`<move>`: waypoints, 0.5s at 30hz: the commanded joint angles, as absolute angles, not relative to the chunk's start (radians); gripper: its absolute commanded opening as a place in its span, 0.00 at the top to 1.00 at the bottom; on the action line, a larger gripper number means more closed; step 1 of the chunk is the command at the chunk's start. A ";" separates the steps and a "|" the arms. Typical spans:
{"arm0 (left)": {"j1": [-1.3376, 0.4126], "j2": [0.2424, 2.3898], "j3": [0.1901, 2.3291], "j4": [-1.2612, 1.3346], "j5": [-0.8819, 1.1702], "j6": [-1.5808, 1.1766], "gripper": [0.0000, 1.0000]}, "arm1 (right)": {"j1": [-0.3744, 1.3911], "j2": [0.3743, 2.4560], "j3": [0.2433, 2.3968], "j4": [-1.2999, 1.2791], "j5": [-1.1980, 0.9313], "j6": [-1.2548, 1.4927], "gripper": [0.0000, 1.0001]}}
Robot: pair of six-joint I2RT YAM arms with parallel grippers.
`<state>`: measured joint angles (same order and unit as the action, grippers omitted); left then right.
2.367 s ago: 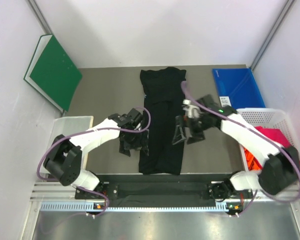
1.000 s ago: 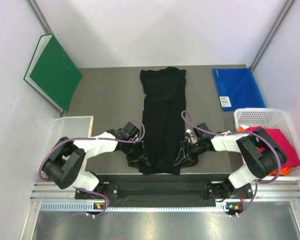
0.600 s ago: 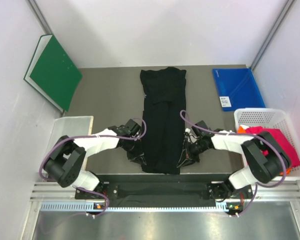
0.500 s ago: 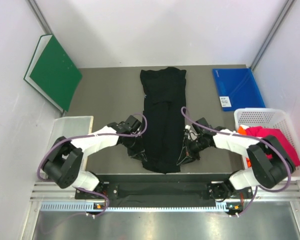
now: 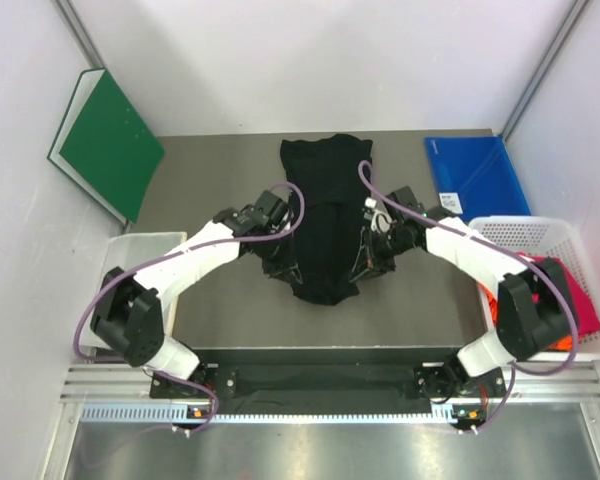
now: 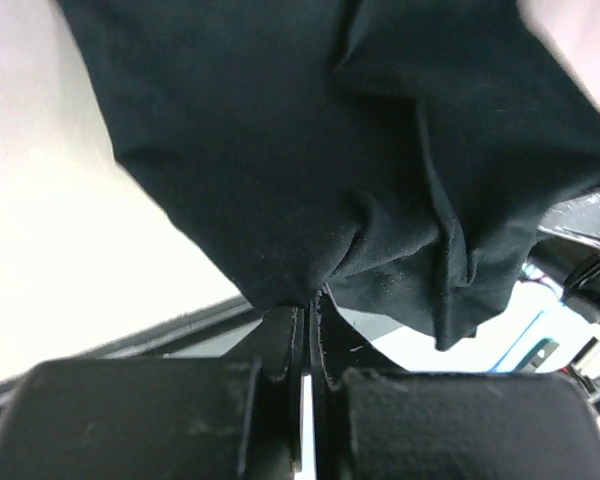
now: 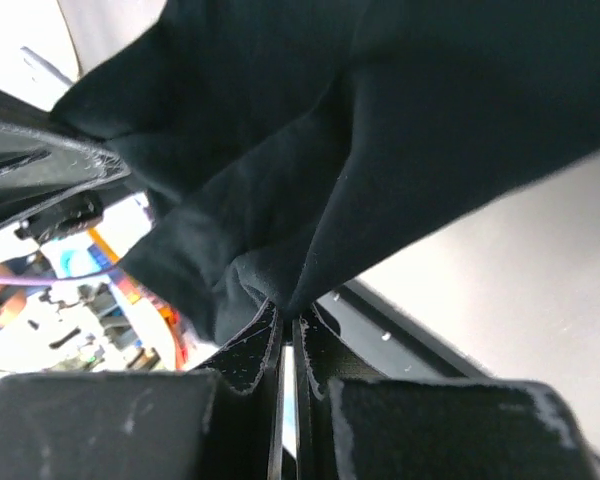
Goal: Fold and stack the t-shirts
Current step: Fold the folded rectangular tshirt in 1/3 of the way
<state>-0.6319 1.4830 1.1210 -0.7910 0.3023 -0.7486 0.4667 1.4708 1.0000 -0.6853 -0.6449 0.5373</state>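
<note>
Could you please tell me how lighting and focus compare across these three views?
Top external: evenly lit and sharp, but the black cloth t-shirt swallows fold detail. Left wrist: the grey table is washed out, the shirt's upper right edge blurred. Right wrist: the bright background at left is out of focus; cloth pinched by the right gripper is crisp.

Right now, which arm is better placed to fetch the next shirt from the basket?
Right. The basket holding the pink shirt sits nearer the right gripper; the left gripper is beyond the black t-shirt. Both are shut on that shirt, so release comes first.
</note>
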 commanded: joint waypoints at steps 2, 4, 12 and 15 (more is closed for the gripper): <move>-0.583 1.577 1.282 -0.830 0.281 -0.650 1.00 | 0.419 1.578 1.169 -0.739 -0.591 0.408 1.00; -0.563 1.604 1.336 -0.830 0.288 -0.626 1.00 | 0.405 1.620 1.225 -0.742 -0.591 0.379 1.00; -0.466 1.778 1.497 -0.815 0.336 -0.578 1.00 | 0.338 1.796 1.402 -0.736 -0.601 0.331 1.00; -0.445 1.851 1.563 -0.801 0.357 -0.561 0.99 | 0.324 1.874 1.485 -0.736 -0.609 0.325 1.00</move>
<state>-0.4702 1.7893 1.4731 -0.8192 0.3172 -0.6056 0.3470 1.7958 1.3766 -0.7483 -0.5987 0.3668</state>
